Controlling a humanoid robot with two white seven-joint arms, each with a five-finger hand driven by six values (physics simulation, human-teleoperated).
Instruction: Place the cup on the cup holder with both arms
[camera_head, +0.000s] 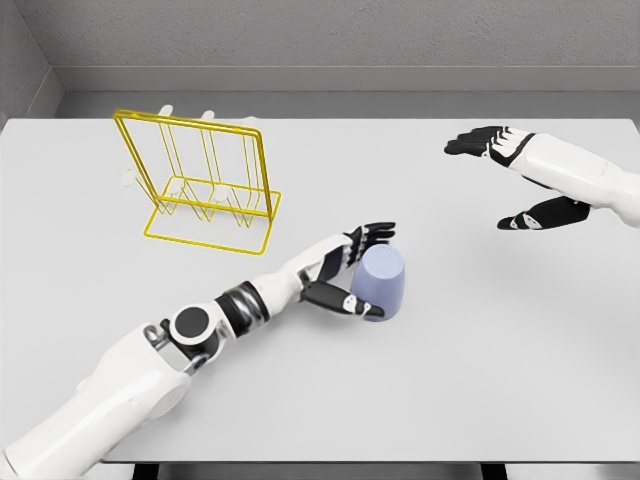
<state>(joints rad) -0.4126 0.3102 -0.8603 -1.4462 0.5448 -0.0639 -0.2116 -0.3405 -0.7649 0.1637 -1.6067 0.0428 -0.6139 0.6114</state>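
A lavender cup (385, 285) stands on the white table (450, 380), right of centre, with its wider end down. My left hand (366, 270) is open at the cup's left side. Its fingers (372, 236) lie near the top rim and its thumb (342, 300) is at the lower wall. The cup rests on the table. The yellow wire cup holder (205, 185) stands upright at the back left, well apart from the cup. My right hand (492, 182) hovers at the far right with fingers spread, holding nothing.
Grey walls close off the back and left of the table. Small white tips (210, 115) show behind the holder's top bar. The table's front edge runs along the bottom of the view.
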